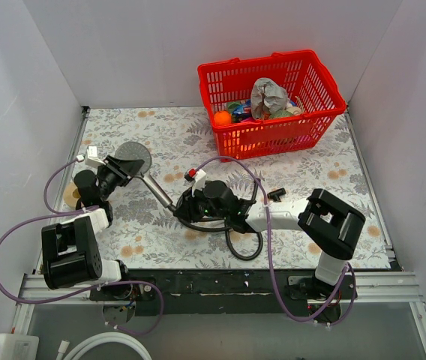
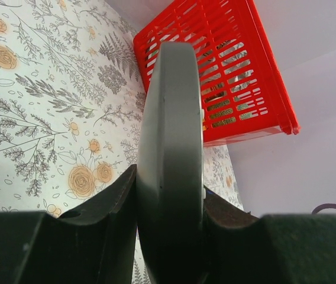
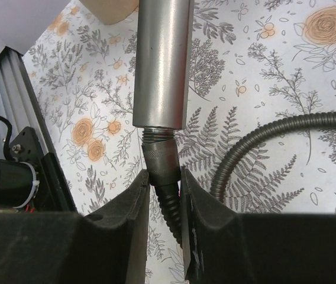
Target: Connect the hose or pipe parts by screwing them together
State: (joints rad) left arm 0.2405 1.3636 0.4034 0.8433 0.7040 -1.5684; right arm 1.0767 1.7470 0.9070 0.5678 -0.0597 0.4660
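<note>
Mating the grey shower head [image 1: 133, 157] with the black hose [image 1: 243, 251], down and left of the red basket [image 1: 273, 97] on the floral desk [image 1: 310, 157]. Looks barely started on the thread, with the hose nut [image 3: 161, 160] just meeting the handle's end and seemingly tilted a little off its line. Risks cross-threading if turned at that angle, and risks popping off the thread if drawn back from the handle.

Clamped hard on the disc's rim with the left hand [image 2: 169, 201], far left of the basket. Pinched narrowly round the nut and the ribbed hose with the right hand [image 3: 165, 189], nearer the basket. Could let the head swivel under torque, given so thin a hold on the rim. Could also wind up the hose loop lying on the basket's near side, kinking it or tugging the nut askew.
</note>
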